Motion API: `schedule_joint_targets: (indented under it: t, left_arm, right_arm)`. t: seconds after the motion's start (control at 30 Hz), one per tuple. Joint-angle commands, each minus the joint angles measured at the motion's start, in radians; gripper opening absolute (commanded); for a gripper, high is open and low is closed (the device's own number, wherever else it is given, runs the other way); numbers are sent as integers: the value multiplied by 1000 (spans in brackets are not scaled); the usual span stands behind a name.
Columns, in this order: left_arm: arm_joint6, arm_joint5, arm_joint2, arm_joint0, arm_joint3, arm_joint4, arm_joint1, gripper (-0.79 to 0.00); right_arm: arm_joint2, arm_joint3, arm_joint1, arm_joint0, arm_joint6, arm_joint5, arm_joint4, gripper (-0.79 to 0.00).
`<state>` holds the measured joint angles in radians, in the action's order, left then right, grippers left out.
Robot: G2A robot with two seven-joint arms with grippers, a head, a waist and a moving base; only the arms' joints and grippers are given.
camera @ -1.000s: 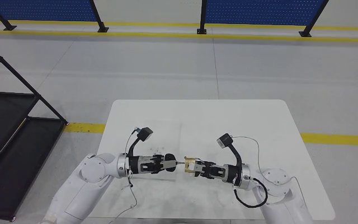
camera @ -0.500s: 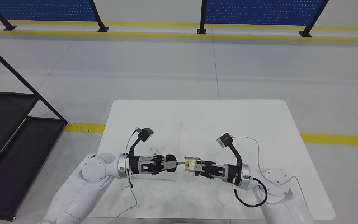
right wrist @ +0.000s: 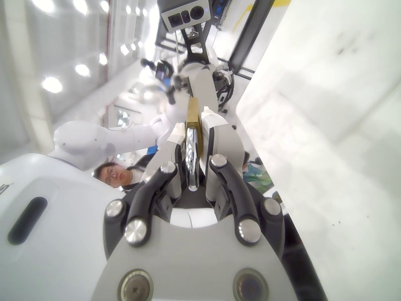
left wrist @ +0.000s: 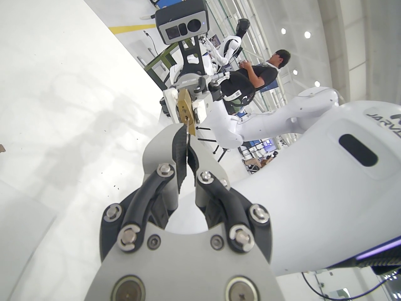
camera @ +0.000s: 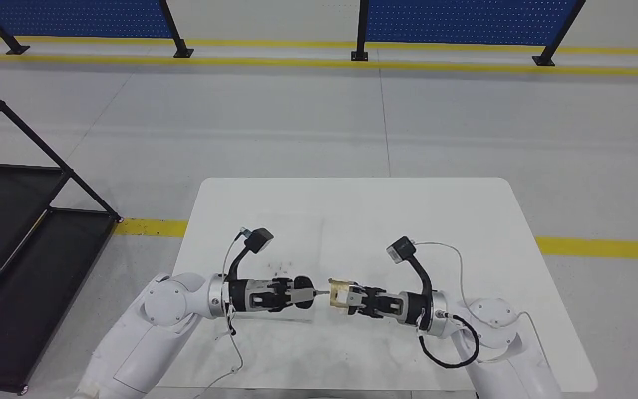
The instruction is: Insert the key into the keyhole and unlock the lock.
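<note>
White table (camera: 399,214) takes up the lower middle of the top view, and the 2 arms meet low in the frame, just left of centre. At the left of the pair, the left gripper (camera: 297,292) points toward the right of the frame with its 2 fingers (left wrist: 156,151) pinched narrow on the key (camera: 315,292). The left wrist view shows the thin metal blade edge-on between the dark pads, sticking out past the fingertips. The key's tip meets the keyhole (left wrist: 187,119) in the end face of the lock (camera: 344,293), a brass padlock directly to the right of the key and in line with it. I cannot tell how far the blade has gone in. Further right, the right gripper (camera: 357,297) points back toward the left of the frame and is clamped on the lock. In the right wrist view its 2 taped fingertips (right wrist: 213,118) press against the flat brass sides, and the silver shackle (right wrist: 191,158) lies back between the fingers toward the wrist. The lock's keyhole end sticks out beyond those fingertips, facing the left gripper. The 2 grippers face each other tip to tip, near but apart, with the key's blade spanning the gap between the left fingertips and the lock.
</note>
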<state>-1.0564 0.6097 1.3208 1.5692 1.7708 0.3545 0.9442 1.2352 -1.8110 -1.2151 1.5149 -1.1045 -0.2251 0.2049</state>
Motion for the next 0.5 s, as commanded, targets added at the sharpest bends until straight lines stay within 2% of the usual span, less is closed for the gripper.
schedule_joint_targets:
  t: [0.0, 0.47]
  left_arm:
    - [1, 0, -2, -1, 0, 0, 0, -785]
    - [-6, -4, -16, -8, -4, 5, -3, -785]
  right_arm:
    - [-3, 0, 2, -1, -1, 0, 1, -785]
    - [-22, -1, 17, -10, -6, -7, 6, -785]
